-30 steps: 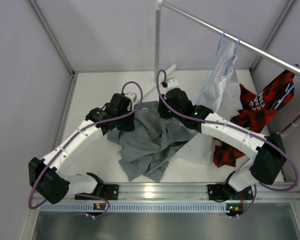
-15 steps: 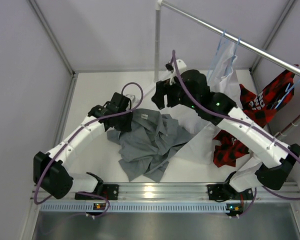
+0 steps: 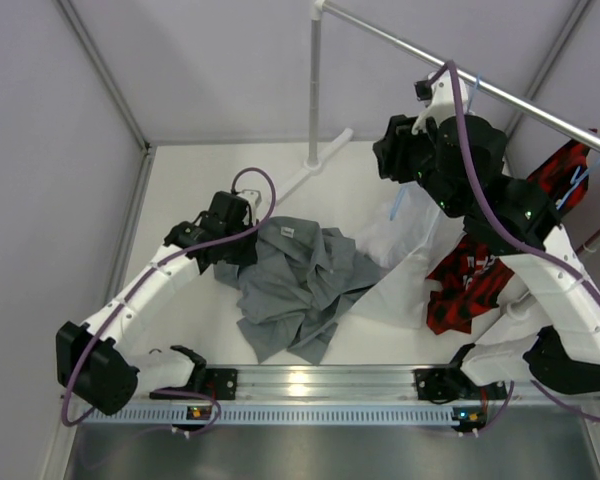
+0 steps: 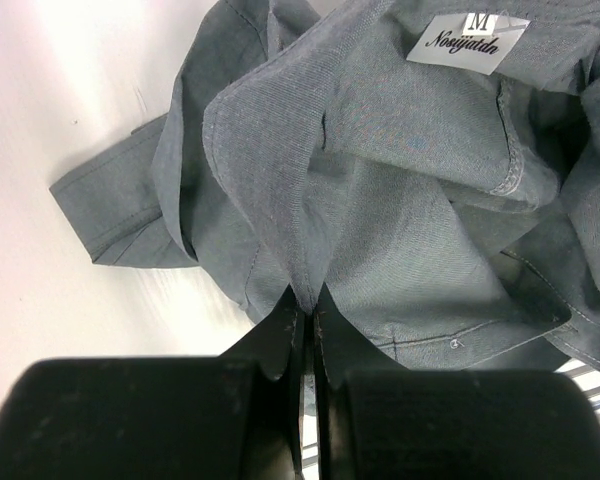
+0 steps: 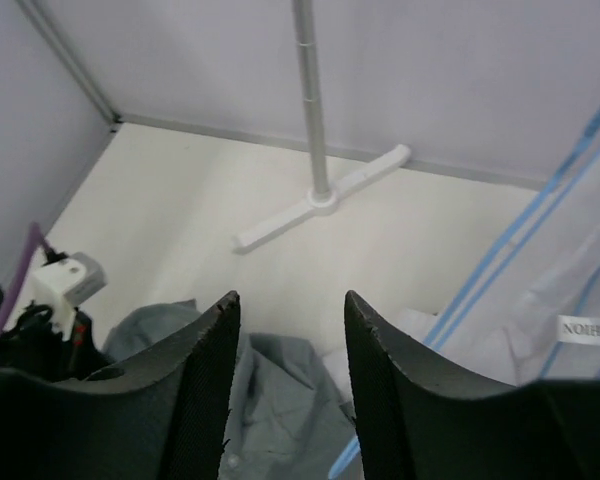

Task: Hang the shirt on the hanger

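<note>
The grey shirt (image 3: 300,290) lies crumpled on the white table, its collar label (image 4: 465,42) facing up. My left gripper (image 3: 240,248) sits at the shirt's left edge, and its jaws (image 4: 307,290) are shut on a fold of the grey fabric (image 4: 380,180). My right gripper (image 3: 387,158) hangs high near the rail, open and empty (image 5: 287,297), with the shirt (image 5: 270,400) far below it. A thin light-blue hanger (image 3: 397,202) hangs against the white shirt just under that gripper, and its arm (image 5: 520,250) runs along the right of the right wrist view.
A metal rail (image 3: 540,110) crosses the back right. It carries a white shirt (image 3: 420,240) and a red-and-black garment (image 3: 500,230). The rack's post (image 3: 314,90) and foot (image 5: 320,200) stand at the back centre. Enclosure walls close in left and behind.
My right gripper has left the shirt and risen up and to the right toward the rail, now open. The left gripper stays shut on the shirt and has barely moved.
</note>
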Controlling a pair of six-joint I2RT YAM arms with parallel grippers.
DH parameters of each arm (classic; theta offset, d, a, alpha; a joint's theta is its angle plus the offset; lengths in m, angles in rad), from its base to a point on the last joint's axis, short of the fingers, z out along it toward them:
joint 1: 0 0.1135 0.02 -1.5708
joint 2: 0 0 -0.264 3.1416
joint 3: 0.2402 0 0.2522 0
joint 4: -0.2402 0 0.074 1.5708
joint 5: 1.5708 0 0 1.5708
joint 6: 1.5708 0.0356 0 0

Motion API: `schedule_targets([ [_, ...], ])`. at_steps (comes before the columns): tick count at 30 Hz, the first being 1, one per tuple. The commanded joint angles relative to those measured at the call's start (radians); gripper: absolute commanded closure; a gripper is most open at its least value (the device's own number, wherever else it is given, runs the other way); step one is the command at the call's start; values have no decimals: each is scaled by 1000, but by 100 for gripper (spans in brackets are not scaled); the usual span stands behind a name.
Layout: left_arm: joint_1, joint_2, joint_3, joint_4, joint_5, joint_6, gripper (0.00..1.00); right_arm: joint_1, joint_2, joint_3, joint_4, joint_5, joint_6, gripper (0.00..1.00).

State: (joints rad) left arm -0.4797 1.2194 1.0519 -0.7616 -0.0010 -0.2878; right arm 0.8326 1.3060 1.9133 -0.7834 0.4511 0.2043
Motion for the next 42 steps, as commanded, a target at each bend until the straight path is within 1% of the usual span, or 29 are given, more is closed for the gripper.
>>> schedule_targets([
  [1, 1, -18, -9, 45, -4, 12, 100, -13, 2, -6, -74, 190, 3, 57],
  [7, 3, -17, -15, 45, -4, 16, 100, -15, 13, -54, -70, 337, 26, 64],
  [8, 3, -18, -15, 47, 33, 16, 100, -15, 13, -63, -59, 356, 26, 65],
  [14, 3, -26, -18, 48, 36, 16, 100, -15, 16, -144, -31, 405, 40, 65],
  [20, 3, -20, -18, 50, 50, 18, 100, -16, -25, -229, 22, 432, 63, 67],
  [27, 3, -31, -20, 50, 49, 18, 100, -30, -22, -278, 49, 426, 81, 69],
  [38, 3, -32, -23, 50, 62, 19, 100, -49, -40, -355, 105, 463, 125, 79],
  [41, 1, -35, -21, 50, 65, 22, 100, -49, -40, -356, 111, 462, 133, 85],
  [42, 3, -35, -21, 50, 67, 21, 100, -49, -42, -353, 111, 465, 138, 89],
])
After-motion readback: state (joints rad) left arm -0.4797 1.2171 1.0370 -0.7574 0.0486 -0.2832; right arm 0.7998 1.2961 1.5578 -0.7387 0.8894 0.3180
